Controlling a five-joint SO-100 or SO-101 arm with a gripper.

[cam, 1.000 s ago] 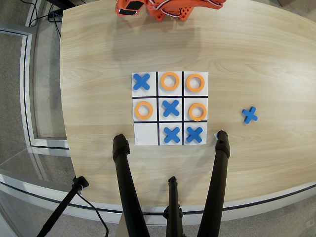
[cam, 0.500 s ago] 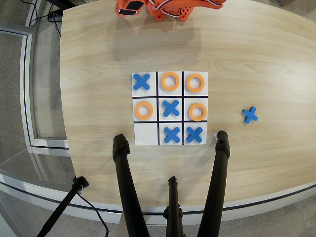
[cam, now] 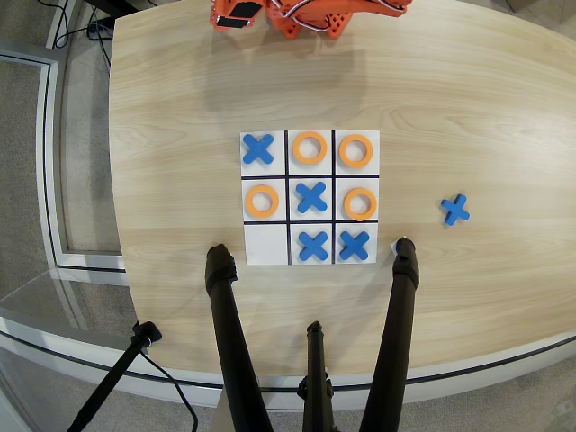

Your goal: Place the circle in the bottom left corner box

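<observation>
Pale wooden table [cam: 468, 108] carries a white paper grid [cam: 310, 198]; orange rings lie in the top-middle [cam: 310, 148], top-right [cam: 355, 151], middle-left [cam: 262, 201] and middle-right [cam: 360, 203] cells; blue crosses [cam: 311, 196] fill four others, one more [cam: 455, 209] lying off the grid; the bottom left corner box [cam: 265, 243] is blank; the orange arm [cam: 306, 13] sits at the top edge, its jaws unreadable.

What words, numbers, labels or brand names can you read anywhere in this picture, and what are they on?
None: no printed word, number, label or brand name shows in the overhead view.
The white paper grid carries only black lines.
The blue crosses and orange rings are game pieces shaped like X and O, not print.
The orange robot arm at the top edge shows no readable marking.
</observation>
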